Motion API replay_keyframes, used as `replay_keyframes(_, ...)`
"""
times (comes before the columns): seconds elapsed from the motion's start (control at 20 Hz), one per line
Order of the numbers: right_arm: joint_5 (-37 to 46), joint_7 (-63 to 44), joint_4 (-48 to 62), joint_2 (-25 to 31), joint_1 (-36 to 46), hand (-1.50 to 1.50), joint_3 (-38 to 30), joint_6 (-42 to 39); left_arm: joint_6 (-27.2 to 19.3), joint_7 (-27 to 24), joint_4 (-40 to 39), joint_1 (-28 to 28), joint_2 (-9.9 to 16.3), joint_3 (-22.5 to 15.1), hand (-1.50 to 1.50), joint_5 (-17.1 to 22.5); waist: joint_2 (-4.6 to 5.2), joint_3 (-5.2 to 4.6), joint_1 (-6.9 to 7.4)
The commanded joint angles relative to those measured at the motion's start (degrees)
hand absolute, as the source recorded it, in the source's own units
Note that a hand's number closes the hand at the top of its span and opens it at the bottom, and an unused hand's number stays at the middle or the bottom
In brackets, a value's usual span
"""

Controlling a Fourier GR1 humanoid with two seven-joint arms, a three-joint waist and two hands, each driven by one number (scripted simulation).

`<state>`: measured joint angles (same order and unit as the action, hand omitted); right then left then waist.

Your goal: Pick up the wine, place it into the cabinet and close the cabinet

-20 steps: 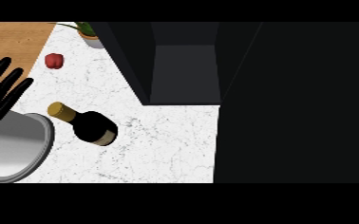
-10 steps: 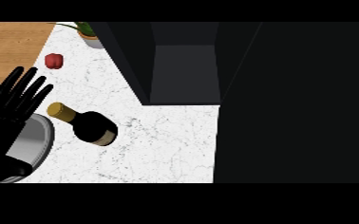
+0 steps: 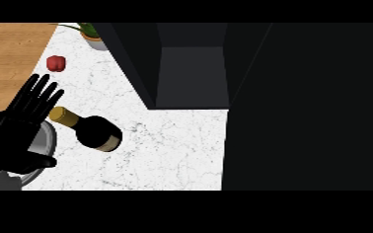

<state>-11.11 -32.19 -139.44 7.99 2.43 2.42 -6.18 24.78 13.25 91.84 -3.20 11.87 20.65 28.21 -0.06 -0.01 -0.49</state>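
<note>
Left robot hand (image 3: 27,121): black, at the view's left edge, fingers straight and spread apart, holding nothing. Fingertips lie just left of the wine bottle's gold-capped neck; whether they touch it cannot be told. The grey forearm shows only as a sliver at the lower left corner.

Right robot hand: not seen in this view.

Wine bottle (image 3: 89,128): dark glass, gold foil top, pale band near the base. Standing upright on the desk, neck toward the upper left, base toward the lower right. It is outside the cabinet, below and left of the cabinet's opening.

Metal bowl (image 3: 45,143): grey, rounded rim, just left of the wine bottle, largely covered by the left robot hand.

Desk (image 3: 167,148): white marbled top, carrying the wine bottle; a wooden surface (image 3: 22,49) adjoins it up and left of the bottle.

Red pepper (image 3: 55,63): small, above the wine bottle, well apart from it.

Potted plant (image 3: 93,34): green leaves, terracotta pot, farther above the bottle, beside the cabinet.

Cabinet (image 3: 191,74): dark, open, grey interior visible, up and right of the wine bottle.
</note>
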Motion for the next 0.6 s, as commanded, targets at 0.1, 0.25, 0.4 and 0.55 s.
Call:
replay_keyframes(0.1, -2.72, -4.27, -7.87, -0.66, 0.17, -1.5, -0.49, 1.89, 3.94, -4.01, -9.5, -2.94, 3.34, 2.12, -1.5, -0.02, 0.03, -0.02, 0.08)
replay_keyframes(0.25, -5.13, -6.65, -9.13, 0.8, 0.49, -1.5, -2.61, 1.26, 2.22, -4.2, -9.07, -2.95, 1.65, -0.07, -1.5, -2.37, -0.01, 0.0, 0.11)
replay_keyframes(0.4, -3.27, -7.76, -11.72, -0.09, -0.22, -1.5, 0.72, 1.83, 4.59, -9.24, -9.24, 0.81, -0.82, -2.2, -1.5, -5.56, -0.1, -0.02, 0.05)
replay_keyframes(0.55, -2.7, -8.72, -10.04, -0.36, 2.94, -1.5, 0.09, 3.31, 4.42, -9.51, -13.4, -2.7, -0.84, -2.19, -1.5, -4.66, -0.04, -0.02, 0.12)
